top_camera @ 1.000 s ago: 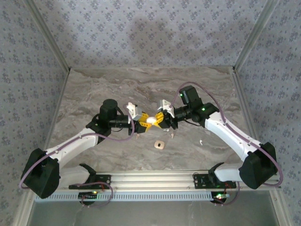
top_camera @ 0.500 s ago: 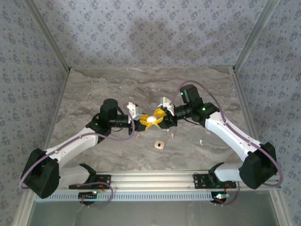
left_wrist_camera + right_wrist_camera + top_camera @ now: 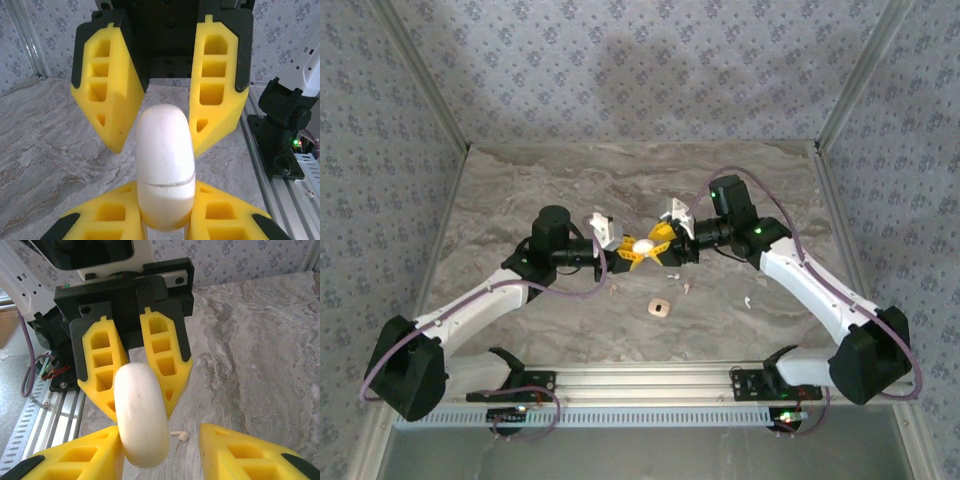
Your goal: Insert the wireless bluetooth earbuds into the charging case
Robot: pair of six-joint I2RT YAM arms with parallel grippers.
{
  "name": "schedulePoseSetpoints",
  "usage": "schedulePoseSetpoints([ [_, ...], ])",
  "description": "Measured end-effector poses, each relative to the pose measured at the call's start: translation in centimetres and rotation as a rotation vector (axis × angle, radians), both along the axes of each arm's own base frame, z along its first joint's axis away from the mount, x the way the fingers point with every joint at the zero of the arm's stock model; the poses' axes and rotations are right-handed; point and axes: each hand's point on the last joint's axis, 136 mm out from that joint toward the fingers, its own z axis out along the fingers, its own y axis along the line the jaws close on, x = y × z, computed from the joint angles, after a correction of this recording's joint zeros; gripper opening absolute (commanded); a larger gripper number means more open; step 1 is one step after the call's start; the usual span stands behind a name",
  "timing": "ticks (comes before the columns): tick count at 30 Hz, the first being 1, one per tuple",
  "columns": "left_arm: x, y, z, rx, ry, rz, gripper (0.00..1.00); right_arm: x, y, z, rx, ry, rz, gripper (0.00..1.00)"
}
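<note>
**Case held aloft between both arms, earbuds loose on the table**

Top external view: the left gripper (image 3: 626,256) and right gripper (image 3: 665,246) meet nose to nose above the middle of the marble table (image 3: 520,200). The white charging case (image 3: 643,245) sits between them, lifted off the surface. The pale specks on the near side look like the earbuds (image 3: 688,288), though they are too small here to be sure of their shape. A tan rounded square (image 3: 660,308) lies closer to the arm bases.

Left wrist view: the left gripper (image 3: 165,222) is clamped tight on one end of the charging case (image 3: 165,160). The case juts forward, and a seam runs across it near the grip. The lid looks closed. The right gripper (image 3: 157,150) straddles the free end with its fingers spread.

Right wrist view: the right gripper (image 3: 160,440) stands partly open. One finger is close against the charging case (image 3: 141,415) and the other is clear of it, so it has no hold. An earbud (image 3: 181,435) lies on the table below. Pinning one end probably frees the other end so the partner arm can work the lid. That has to happen before any earbud goes in.
</note>
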Motion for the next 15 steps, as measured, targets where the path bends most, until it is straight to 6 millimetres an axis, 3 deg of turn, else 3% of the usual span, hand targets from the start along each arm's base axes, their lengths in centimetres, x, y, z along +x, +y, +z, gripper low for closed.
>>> schedulePoseSetpoints([
  [15,-1.0,-0.2,-1.2,0.035,0.040,-0.040,0.14,1.5,-0.8,1.9,0.058,-0.043,-0.056,0.44],
])
